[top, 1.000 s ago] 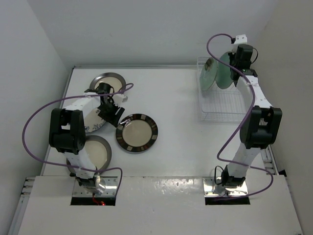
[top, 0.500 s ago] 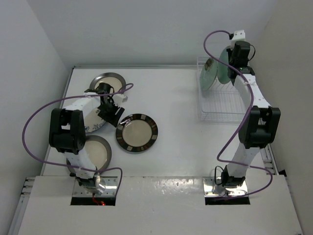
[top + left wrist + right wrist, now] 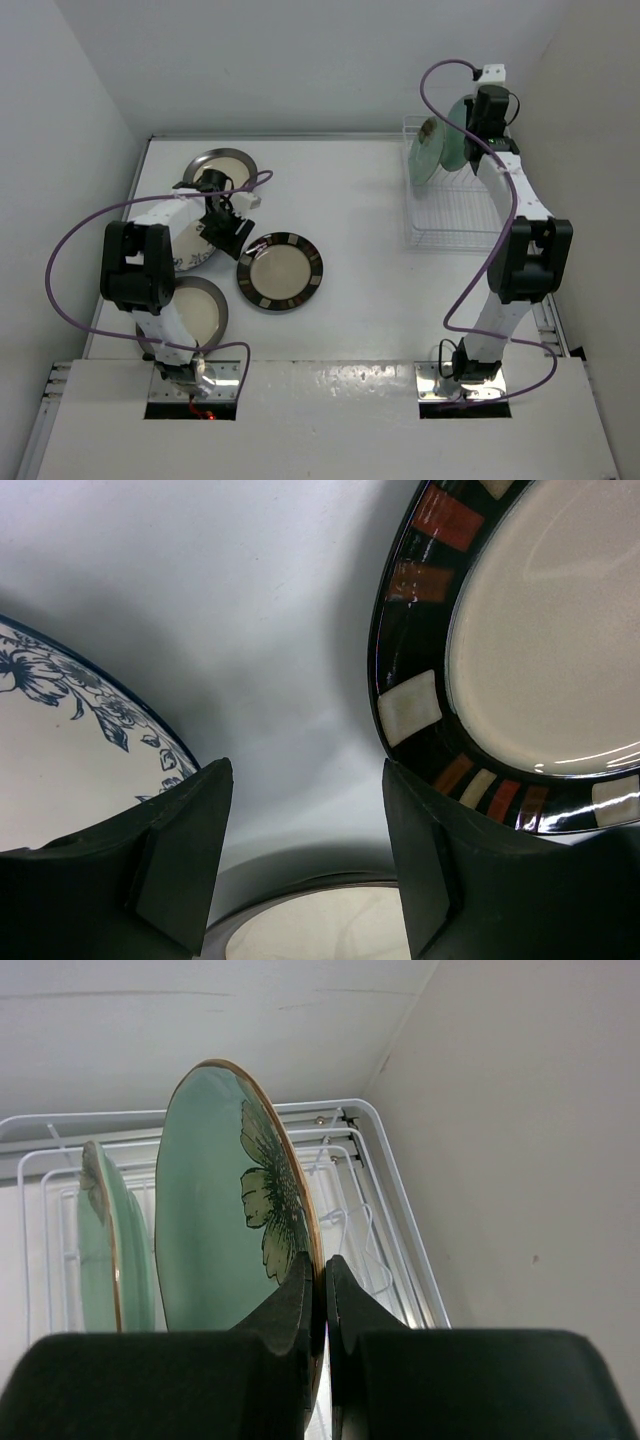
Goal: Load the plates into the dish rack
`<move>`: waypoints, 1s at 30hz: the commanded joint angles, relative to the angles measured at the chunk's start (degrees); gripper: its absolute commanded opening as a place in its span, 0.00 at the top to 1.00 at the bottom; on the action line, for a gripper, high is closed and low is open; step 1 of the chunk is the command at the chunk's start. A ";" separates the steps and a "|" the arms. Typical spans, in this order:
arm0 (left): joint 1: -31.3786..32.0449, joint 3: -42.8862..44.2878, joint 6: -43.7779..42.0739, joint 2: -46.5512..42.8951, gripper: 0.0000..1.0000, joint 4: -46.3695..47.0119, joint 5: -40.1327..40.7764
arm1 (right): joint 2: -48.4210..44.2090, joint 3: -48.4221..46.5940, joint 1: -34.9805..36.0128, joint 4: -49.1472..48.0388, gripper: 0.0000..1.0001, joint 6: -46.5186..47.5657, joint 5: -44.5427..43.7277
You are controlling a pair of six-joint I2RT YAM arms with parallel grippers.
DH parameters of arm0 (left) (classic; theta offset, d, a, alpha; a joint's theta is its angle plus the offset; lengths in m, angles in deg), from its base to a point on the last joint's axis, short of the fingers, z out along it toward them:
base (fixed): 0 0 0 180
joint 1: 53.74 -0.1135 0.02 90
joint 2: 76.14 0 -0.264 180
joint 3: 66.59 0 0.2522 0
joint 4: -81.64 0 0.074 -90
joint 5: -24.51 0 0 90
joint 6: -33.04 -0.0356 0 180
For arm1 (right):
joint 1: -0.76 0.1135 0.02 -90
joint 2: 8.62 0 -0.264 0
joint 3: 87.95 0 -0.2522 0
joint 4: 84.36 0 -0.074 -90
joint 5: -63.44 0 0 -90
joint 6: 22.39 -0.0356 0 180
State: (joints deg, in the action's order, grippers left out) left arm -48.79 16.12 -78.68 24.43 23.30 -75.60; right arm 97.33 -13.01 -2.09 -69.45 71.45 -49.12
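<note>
2 mint green at the dish rack (image 3: 455, 212): slotted plate (image 3: 98, 1230) upright, second plate (image 3: 215, 1210) pinched by its rim in the right gripper (image 3: 322, 1282), on edge to fit the rods. Left gripper (image 3: 305, 780) spread wide, empty, between floral plate (image 3: 60, 730) and striped plate (image 3: 410, 705).

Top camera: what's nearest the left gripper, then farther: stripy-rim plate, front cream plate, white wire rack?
From the left gripper:
1. Round stripy-rimmed plate, just to its right.
2. Round cream dark-rimmed plate, in front, near the arm's base.
3. White wire dish rack, far right.
</note>
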 commanded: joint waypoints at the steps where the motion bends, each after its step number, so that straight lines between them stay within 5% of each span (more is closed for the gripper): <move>1: 0.32 1.28 0.80 1.03 0.33 -0.77 -0.78 | -3.74 -3.17 0.39 -8.63 1.00 -3.48 -1.16; 26: 0.32 2.42 0.80 1.55 0.33 -1.30 -0.79 | 4.26 7.63 8.56 -22.50 1.00 6.80 -10.13; 28: 0.32 2.42 0.80 1.55 0.33 -1.30 -0.79 | 5.05 8.25 9.35 -23.29 0.90 6.97 -10.39; 30: 0.32 2.42 0.80 1.55 0.33 -1.30 -0.79 | 5.49 8.51 9.79 -23.65 0.63 6.80 -11.44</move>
State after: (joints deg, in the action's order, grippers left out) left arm -48.79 16.77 -78.66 26.18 22.45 -75.69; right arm 103.21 -3.88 6.78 -84.36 77.57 -58.33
